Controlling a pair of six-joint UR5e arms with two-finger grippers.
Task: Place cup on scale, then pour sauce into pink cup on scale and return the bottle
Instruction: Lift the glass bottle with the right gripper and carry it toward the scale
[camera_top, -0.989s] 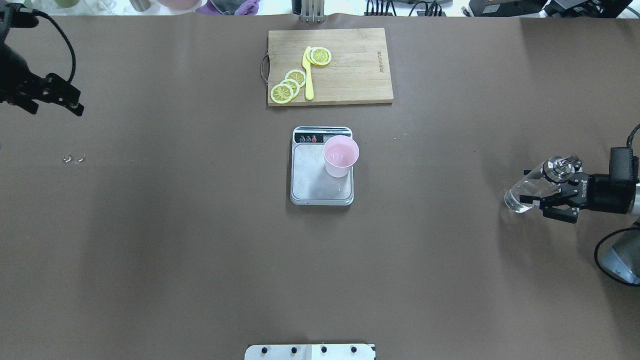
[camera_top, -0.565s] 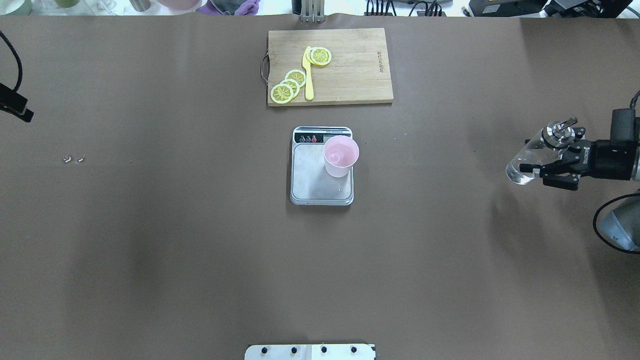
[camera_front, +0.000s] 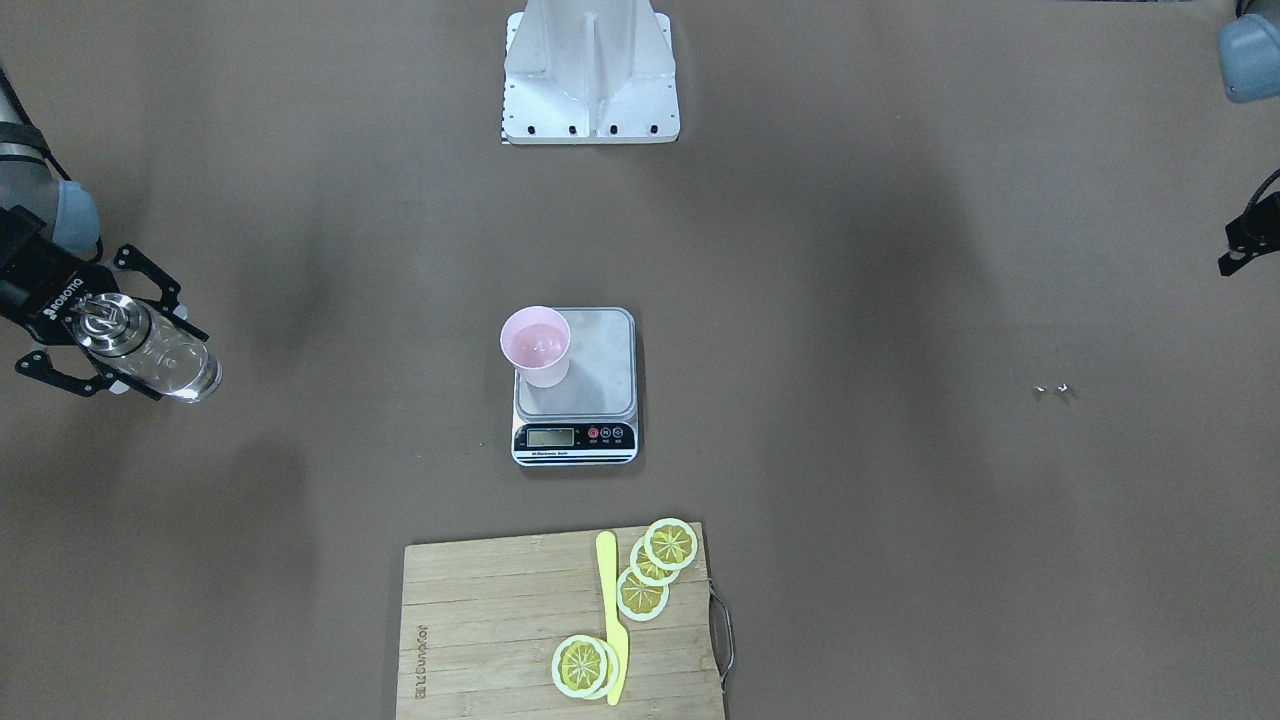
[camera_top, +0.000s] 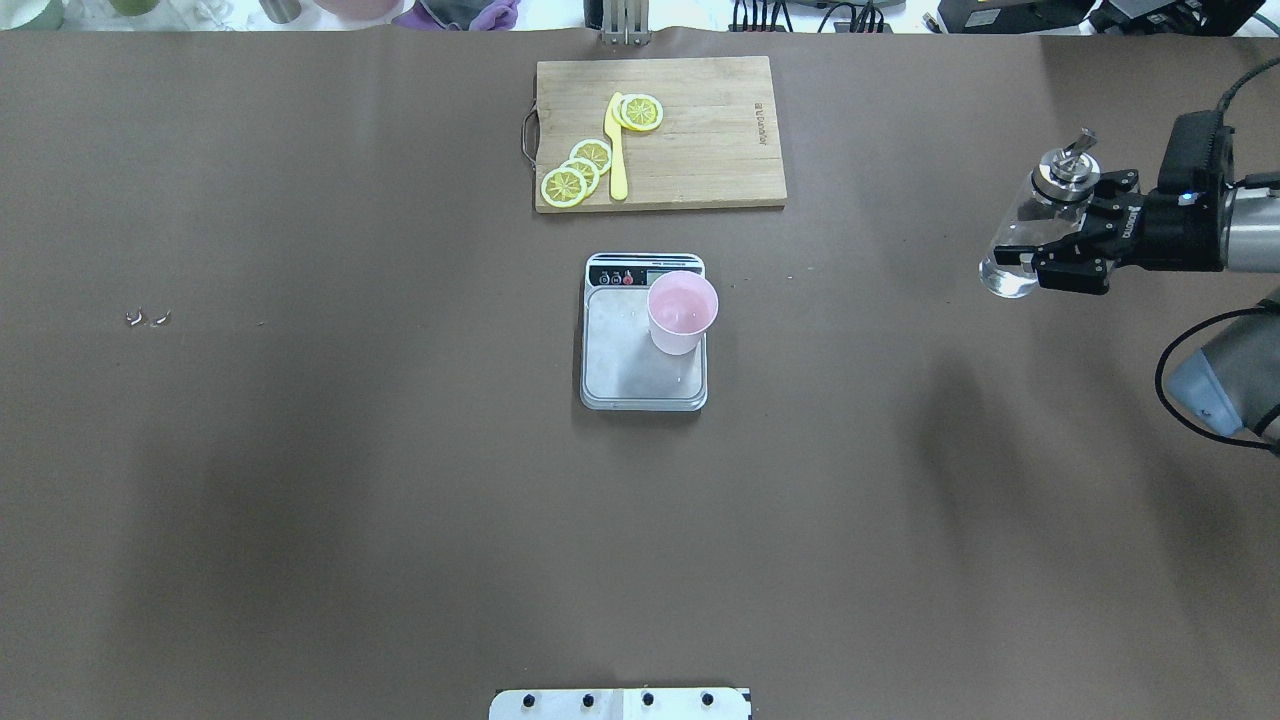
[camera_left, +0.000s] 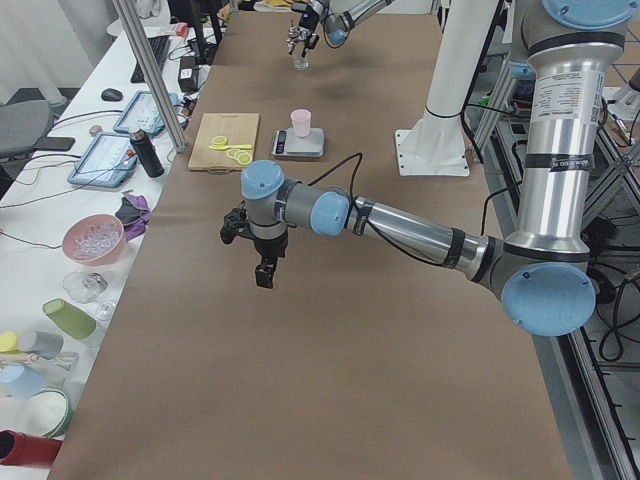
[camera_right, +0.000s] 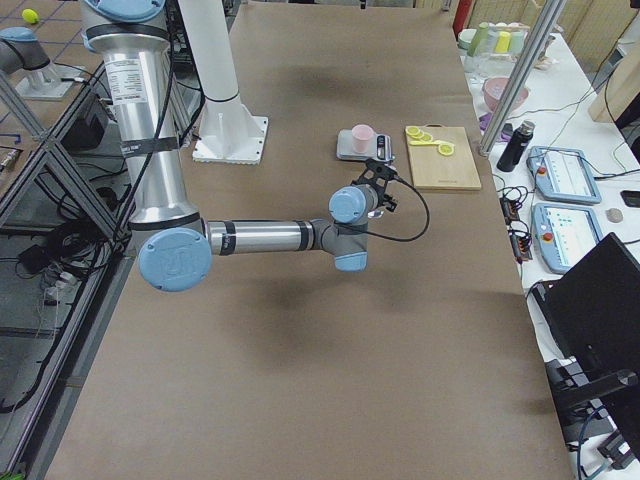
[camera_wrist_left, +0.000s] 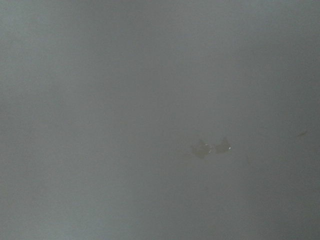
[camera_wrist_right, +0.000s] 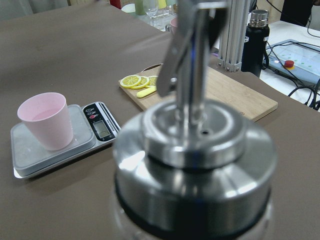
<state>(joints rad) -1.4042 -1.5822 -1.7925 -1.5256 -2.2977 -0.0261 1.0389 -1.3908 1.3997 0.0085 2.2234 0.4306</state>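
The brown table (camera_top: 300, 450) lies before me with the wooden cutting board (camera_top: 700, 150) at its far side. Between the board and the robot's base sits the scale (camera_top: 640, 370), and the cup (camera_top: 682, 310) stands on the platform's far right corner, next to the display strip.

Far out on the right side, level with the board, the right gripper (camera_top: 1055, 230) pinches the bottle (camera_top: 1012, 265) around its glass body, spout up. Clear sauce (camera_front: 185, 375) shows near the bottle's base. That base is clear of the table. The left gripper (camera_left: 262, 262) hangs over bare table on the opposite side, and its claw is spread.

I judge the pour still to come, with the bottle just picked up and being lifted. The next move calls for carrying the bottle to the cup, then tipping it to pour.

A second ago the bottle hung nearer the robot. It has since travelled toward the far edge, while the left arm has slipped out of the overhead view.
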